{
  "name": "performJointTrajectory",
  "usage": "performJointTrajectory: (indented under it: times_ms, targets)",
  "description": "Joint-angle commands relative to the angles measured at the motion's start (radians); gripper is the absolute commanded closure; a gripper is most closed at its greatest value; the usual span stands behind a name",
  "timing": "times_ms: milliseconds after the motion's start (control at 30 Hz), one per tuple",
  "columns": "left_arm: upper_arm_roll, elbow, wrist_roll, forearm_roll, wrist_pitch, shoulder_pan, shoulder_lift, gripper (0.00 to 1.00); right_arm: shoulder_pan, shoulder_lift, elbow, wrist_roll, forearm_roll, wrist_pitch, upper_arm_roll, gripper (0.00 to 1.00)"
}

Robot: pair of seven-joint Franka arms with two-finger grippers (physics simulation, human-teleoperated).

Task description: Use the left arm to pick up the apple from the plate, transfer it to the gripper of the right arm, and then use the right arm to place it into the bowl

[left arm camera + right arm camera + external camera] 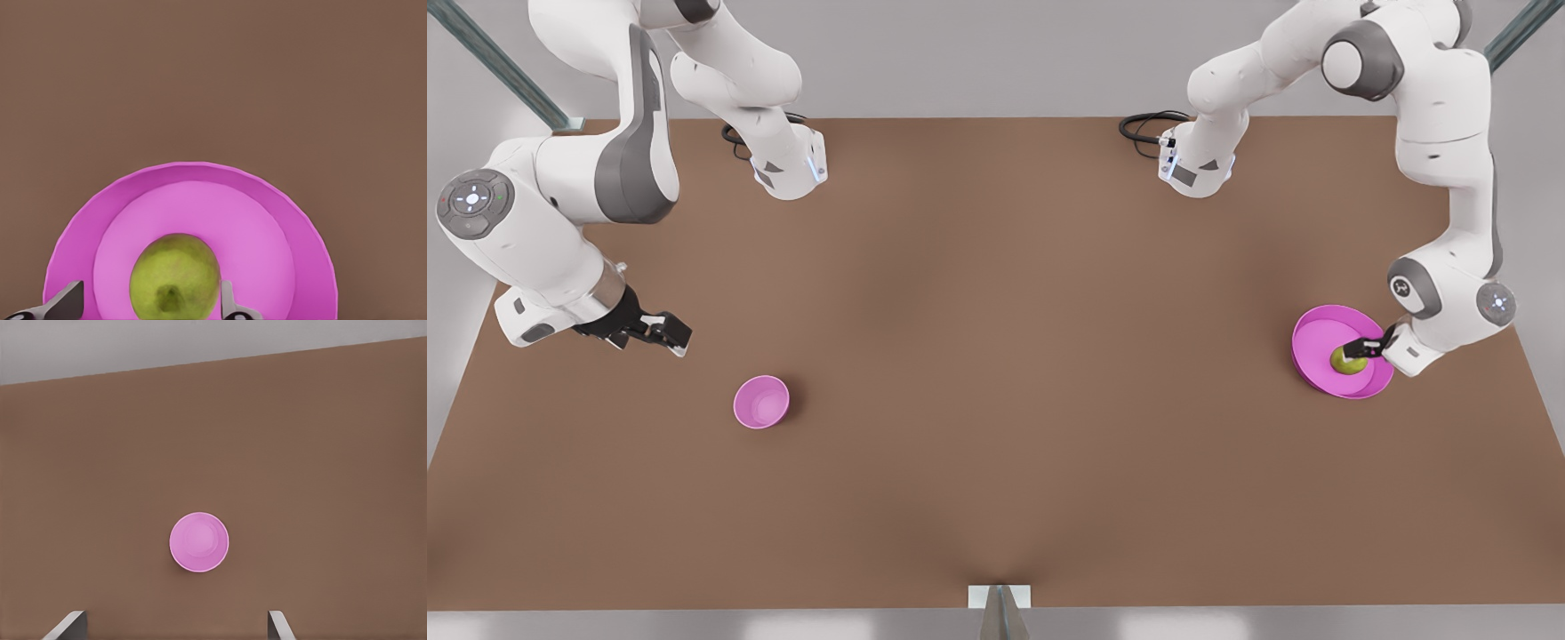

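- The left gripper [1362, 348] is reaching down over the plate [1316, 333] at the front view's right, its fingers [229, 301] spread wide either side of the apple [175, 275]; one is just beside the fruit, one apart.
- The apple [1348, 361] is sitting on the magenta plate [293, 230].
- The right gripper [660, 333] is waiting at the front view's left, fingers [277, 623] wide apart and holding nothing.
- The pink bowl [761, 402] is standing near it on the brown table [1014, 356].
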Motion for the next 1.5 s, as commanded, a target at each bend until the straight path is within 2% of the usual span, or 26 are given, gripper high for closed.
performJointTrajectory:
  times_ms: [0,233,433,633,733,967,1033,1100,1200,1233,1267,1300,1367,1467]
  targets:
    - [0.000,-0.007,0.274,0.003,0.098,0.001,0.017,0.00,0.000,-0.001,0.001,0.016,0.000,0.003,0.000,0.00]
    - [0.000,-0.072,0.272,0.002,0.126,-0.002,0.033,0.00,-0.003,0.000,0.001,0.015,0.000,0.005,0.000,0.00]
    - [0.000,-0.072,0.272,0.003,0.126,0.000,0.049,0.12,-0.005,0.000,0.001,0.015,0.002,0.003,0.000,0.00]
    - [0.000,-0.070,0.272,0.002,0.141,-0.002,0.064,0.16,-0.006,0.002,0.001,0.013,0.002,0.005,-0.001,0.00]
    - [0.000,-0.070,0.272,0.002,0.141,-0.002,0.064,0.23,-0.006,0.002,0.001,0.013,0.002,0.011,-0.001,0.00]
    - [-0.009,-0.062,0.269,-0.003,0.141,-0.005,0.014,0.26,-0.006,0.008,0.001,0.010,0.002,0.011,-0.001,0.00]
    - [-0.049,-0.050,0.263,-0.037,0.135,-0.003,-0.009,0.26,-0.006,0.008,0.001,0.010,0.002,0.011,-0.001,0.00]
    - [-0.113,-0.047,0.260,-0.190,0.106,-0.005,-0.043,0.27,-0.006,0.008,0.001,0.010,0.002,0.011,-0.001,0.00]
    - [-0.265,-0.038,0.234,-0.302,0.083,-0.003,-0.092,0.27,-0.008,0.010,0.001,0.009,0.002,0.011,-0.003,0.00]
    - [-0.310,-0.023,0.226,-0.304,0.069,-0.003,-0.092,0.27,-0.008,0.010,0.001,0.009,0.002,0.011,-0.001,0.00]
    - [-0.392,0.003,0.205,-0.414,0.055,-0.006,-0.082,0.27,-0.008,0.010,0.001,0.009,0.002,0.011,-0.003,0.00]
    - [-0.440,0.022,0.186,-0.437,0.055,-0.008,-0.071,0.27,-0.008,0.010,0.001,0.009,0.002,0.011,-0.003,0.00]
    - [-0.460,0.025,0.146,-0.460,0.053,-0.083,-0.074,0.27,-0.008,0.011,0.001,0.009,0.002,0.011,-0.003,0.00]
    - [-0.598,0.027,0.151,-0.546,0.055,-0.095,-0.072,0.27,-0.008,0.011,0.001,0.009,0.002,0.011,-0.003,0.00]
